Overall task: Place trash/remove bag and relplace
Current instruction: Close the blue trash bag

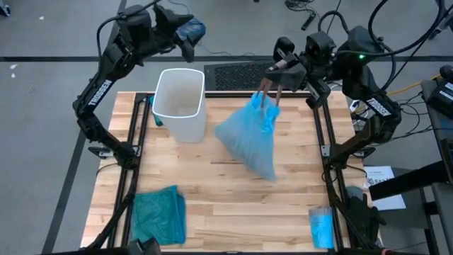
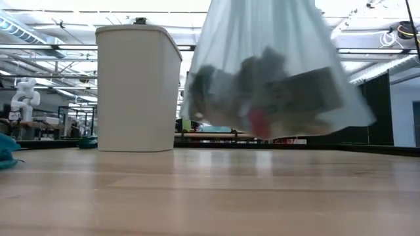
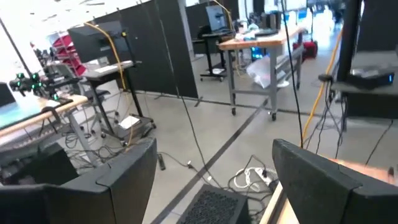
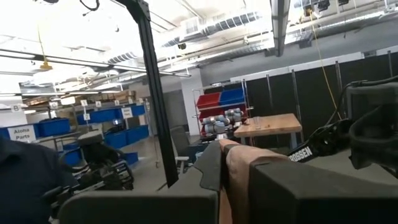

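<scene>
The pale blue see-through bag hangs over the middle of the table from my right gripper, which is shut on its drawstrings. Inside it, the trash lies heaped at the bottom, with dark crumpled scraps and a red-and-white label showing through. The white bin stands upright on its base at the far left of the table, with no liner showing. My left gripper is open and raised beyond the table's far edge, behind the bin; its fingers hold nothing. My right gripper pinches the bag's brown drawstrings between its two fingers, which reach in from the table's far right side. The bag hangs below the fingers, full at the bottom, its underside lifted clear of the table.
A darker teal-green bag lies crumpled at the near left corner. A small folded blue packet lies at the near right edge. A black mat sits just past the far edge. Bare wood shows in the middle and near part.
</scene>
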You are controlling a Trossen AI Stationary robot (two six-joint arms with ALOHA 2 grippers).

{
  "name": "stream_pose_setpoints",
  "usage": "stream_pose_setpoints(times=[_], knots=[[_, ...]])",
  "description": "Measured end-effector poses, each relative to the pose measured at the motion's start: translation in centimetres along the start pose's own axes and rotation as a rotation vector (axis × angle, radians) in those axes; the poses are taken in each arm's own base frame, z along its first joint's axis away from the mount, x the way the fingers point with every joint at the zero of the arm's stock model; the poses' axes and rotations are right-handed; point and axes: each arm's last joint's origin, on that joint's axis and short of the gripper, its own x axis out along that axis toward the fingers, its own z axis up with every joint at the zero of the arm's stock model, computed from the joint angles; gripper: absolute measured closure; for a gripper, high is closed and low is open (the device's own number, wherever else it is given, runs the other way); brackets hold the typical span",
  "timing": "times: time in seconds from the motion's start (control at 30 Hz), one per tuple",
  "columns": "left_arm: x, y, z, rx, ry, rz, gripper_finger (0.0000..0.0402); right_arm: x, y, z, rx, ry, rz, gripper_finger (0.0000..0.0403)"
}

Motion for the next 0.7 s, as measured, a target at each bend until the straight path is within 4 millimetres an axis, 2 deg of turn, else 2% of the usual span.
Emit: stream_pose_setpoints(times=[0.27, 0.43, 0.53, 0.7], knots=[[0.0, 0.0, -0.1, -0.063, 0.015, -0.006, 0.0091, 0.0, 0.0, 0.0, -0.008, -0.003, 0.002, 0.0403], [0.0, -0.3, -0.6, -0.071, 0.052, -0.079, 0.0102, 0.0, -0.1, 0.0, -0.007, -0.009, -0.024, 0.0403], [0.0, -0.4, -0.8, -0.074, 0.074, -0.11, 0.0166, 0.0, -0.3, -0.1, -0.003, -0.011, -0.084, 0.0403], [0.0, -0.6, -1.0, -0.082, 0.081, -0.168, 0.0365, -0.1, -0.7, -0.4, 0.002, 0.001, -0.162, 0.0403]])
